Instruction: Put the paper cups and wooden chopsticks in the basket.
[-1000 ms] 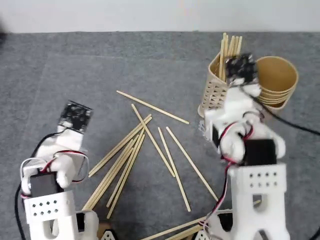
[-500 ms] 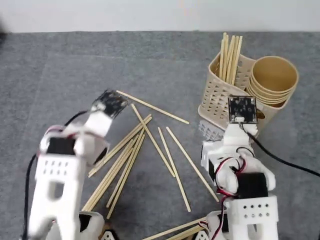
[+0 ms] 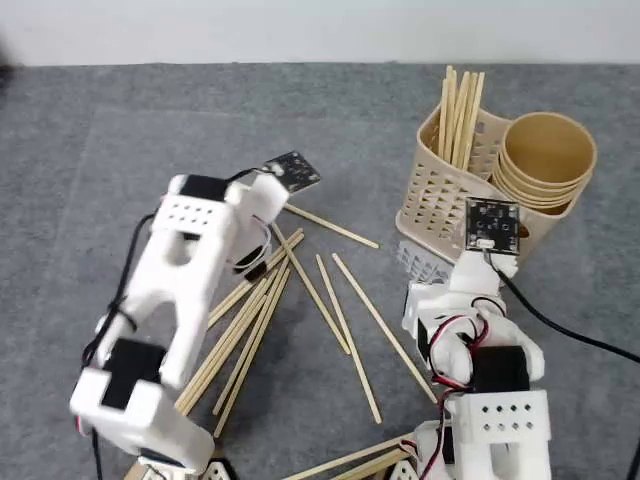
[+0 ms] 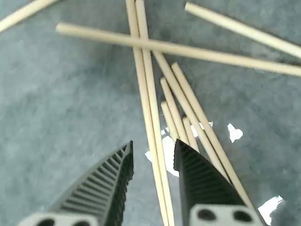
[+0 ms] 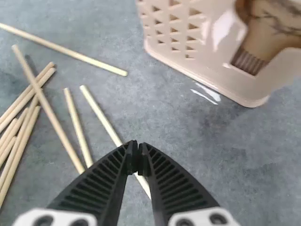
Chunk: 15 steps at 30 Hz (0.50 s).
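Straddling loose chopsticks [image 3: 306, 280] well apart from the basket [image 3: 432, 190] with the left gripper [image 4: 153, 146] partly open; resting the right gripper [image 5: 137, 147] closed and empty near the basket, with cups [image 3: 545, 150] already nested inside it. Likely to pinch several crossed sticks together and drop some.

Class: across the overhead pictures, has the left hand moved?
Yes. The left hand has swung rightward across the table from the left side to over the loose chopsticks, nearer the basket.
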Each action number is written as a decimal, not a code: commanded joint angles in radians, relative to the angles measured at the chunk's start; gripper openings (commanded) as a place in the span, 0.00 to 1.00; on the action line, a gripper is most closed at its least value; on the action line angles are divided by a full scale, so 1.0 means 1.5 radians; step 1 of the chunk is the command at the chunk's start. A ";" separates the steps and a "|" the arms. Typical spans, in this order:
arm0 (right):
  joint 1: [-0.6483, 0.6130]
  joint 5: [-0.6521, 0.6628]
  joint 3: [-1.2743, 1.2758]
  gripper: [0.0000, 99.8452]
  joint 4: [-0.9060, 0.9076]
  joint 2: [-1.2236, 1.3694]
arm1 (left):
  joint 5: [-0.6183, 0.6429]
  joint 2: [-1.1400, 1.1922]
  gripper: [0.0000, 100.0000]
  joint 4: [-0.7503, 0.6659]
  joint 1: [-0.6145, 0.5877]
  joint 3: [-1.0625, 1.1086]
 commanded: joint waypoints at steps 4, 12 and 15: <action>0.023 -0.008 -0.004 0.01 -0.014 -0.012 | -0.004 0.113 0.14 0.003 0.021 -0.125; 0.024 -0.008 -0.003 0.01 -0.012 -0.012 | 0.004 0.252 0.14 0.005 0.016 -0.250; 0.024 -0.008 -0.003 0.01 -0.010 -0.012 | 0.023 0.296 0.12 0.004 0.016 -0.292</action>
